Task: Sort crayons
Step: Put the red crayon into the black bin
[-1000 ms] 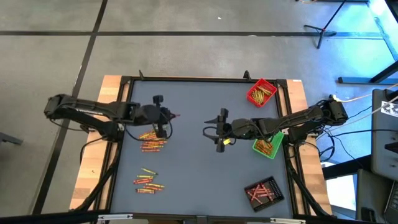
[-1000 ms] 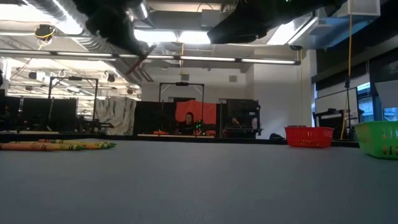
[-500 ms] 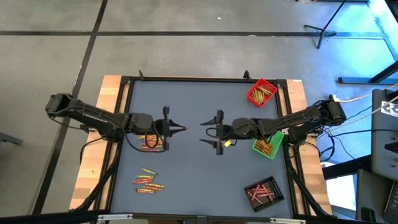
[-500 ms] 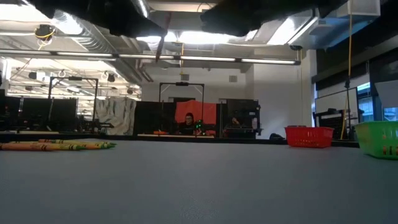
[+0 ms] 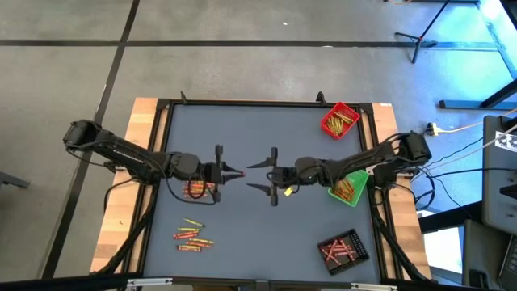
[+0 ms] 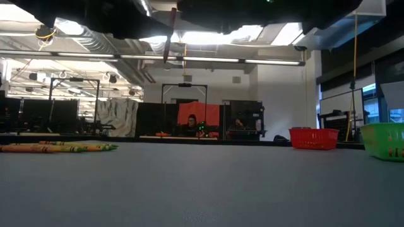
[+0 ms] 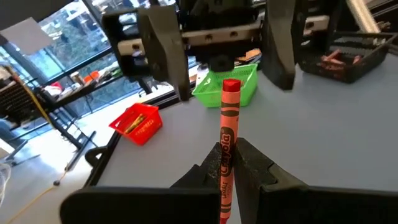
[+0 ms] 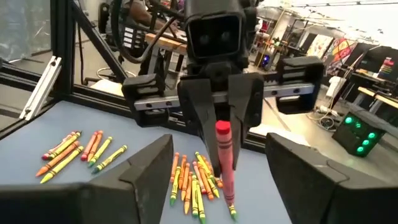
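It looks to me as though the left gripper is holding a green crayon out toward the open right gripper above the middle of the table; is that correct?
Not quite: the crayon clamped in the left gripper is red, not green, as the left wrist view shows. The rest holds: it points toward the open right gripper above the middle of the table.

Matt grey table point(image 5: 266, 234) w/ wood edges; paper-wrapped red crayon point(image 7: 227, 146); plastic mesh trays point(image 5: 339, 120).

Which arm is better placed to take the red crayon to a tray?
Probably the right: its open gripper faces the red crayon held by the left gripper, and the trays sit on its side.
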### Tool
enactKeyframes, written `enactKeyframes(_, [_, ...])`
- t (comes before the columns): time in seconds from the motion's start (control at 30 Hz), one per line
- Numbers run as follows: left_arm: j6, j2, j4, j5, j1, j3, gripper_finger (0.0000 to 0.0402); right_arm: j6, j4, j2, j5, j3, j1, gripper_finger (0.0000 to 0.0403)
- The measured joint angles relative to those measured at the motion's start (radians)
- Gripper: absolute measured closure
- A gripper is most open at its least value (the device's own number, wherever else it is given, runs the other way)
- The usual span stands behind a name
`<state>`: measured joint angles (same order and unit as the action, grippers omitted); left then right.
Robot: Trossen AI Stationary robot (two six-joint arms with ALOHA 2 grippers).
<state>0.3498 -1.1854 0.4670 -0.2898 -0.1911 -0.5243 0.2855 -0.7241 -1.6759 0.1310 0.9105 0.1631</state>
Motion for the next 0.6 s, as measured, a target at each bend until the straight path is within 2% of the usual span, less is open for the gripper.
enactKeyframes(0.33, [0.001,0.000,0.007,0.025,-0.002,0.000,0.0396,0.014,0.004,-0.098,-0.019,0.102,0.000,0.0211])
enactKeyframes(0.43, [0.001,0.000,0.006,0.052,-0.002,0.000,0.0396,0.014,0.032,-0.098,-0.019,0.112,0.000,0.0247])
enactKeyframes(0.6, [0.001,0.000,0.007,0.078,-0.003,0.000,0.0396,0.013,0.026,-0.098,-0.018,0.112,0.000,0.0333])
